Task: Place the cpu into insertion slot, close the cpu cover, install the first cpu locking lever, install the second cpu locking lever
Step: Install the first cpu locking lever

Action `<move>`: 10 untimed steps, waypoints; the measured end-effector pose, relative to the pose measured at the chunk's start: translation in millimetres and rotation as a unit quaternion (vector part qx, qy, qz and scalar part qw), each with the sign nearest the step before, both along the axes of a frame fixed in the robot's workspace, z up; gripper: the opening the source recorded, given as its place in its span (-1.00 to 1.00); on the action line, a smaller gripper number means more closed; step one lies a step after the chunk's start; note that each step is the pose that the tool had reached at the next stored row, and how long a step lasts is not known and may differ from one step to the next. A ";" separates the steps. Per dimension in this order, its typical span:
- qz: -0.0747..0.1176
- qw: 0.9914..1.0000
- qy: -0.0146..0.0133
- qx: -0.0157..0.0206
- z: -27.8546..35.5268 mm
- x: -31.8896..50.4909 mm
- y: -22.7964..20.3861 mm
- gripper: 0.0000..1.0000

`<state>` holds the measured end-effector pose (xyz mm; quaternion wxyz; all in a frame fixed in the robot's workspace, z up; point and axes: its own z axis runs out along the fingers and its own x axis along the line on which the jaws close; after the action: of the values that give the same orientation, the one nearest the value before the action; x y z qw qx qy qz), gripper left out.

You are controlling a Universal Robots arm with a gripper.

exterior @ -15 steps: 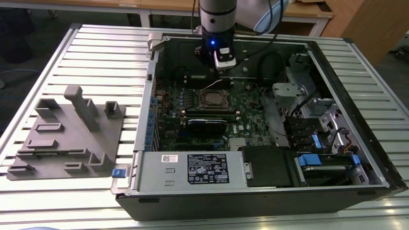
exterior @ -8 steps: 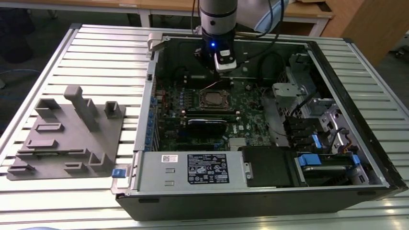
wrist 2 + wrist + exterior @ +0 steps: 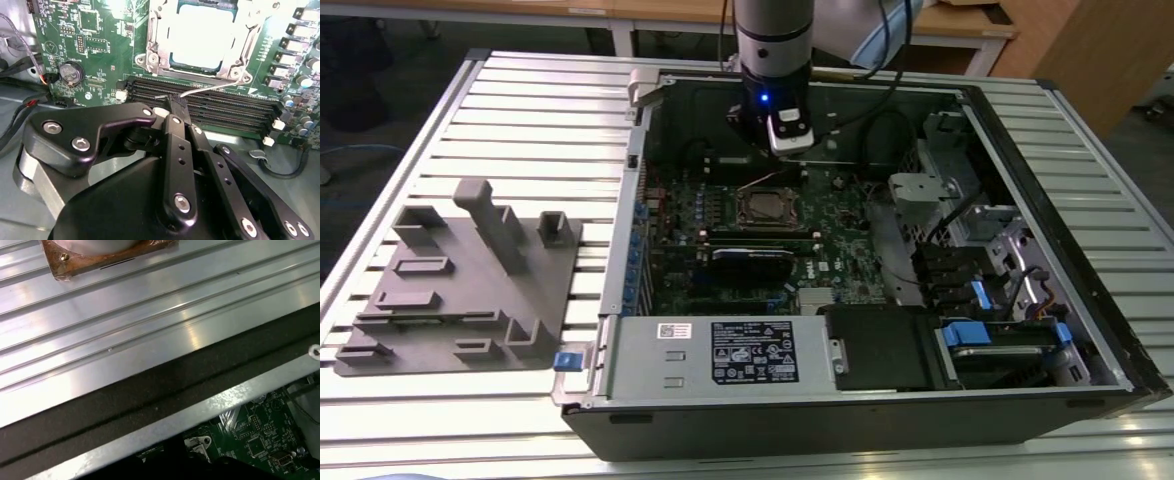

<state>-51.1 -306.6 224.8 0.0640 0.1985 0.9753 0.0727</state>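
Gripper [image 3: 176, 106]: frame centre, fingers together at the locking lever [image 3: 210, 89] end, apparently to work it.
Upper centre: cpu [image 3: 200, 35] seated, cpu cover [image 3: 154, 35] down around it.

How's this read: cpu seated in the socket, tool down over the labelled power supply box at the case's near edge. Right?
Wrong about the tool. In the second wrist view the tool is shut on the wire locking lever by the memory slots, right beside the insertion slot, not at the near edge. The cpu is seated in that slot, as you say.
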 end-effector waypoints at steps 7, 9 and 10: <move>0.000 1.000 -0.007 0.000 -4.7 -0.4 -0.5 -0.79; 0.000 1.000 -0.008 0.000 -5.0 -0.6 -0.5 -0.79; 0.000 1.000 -0.008 0.000 -5.1 -0.6 -0.5 -0.79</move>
<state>-51.6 -307.2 219.8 0.0720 0.1978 0.9748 0.0742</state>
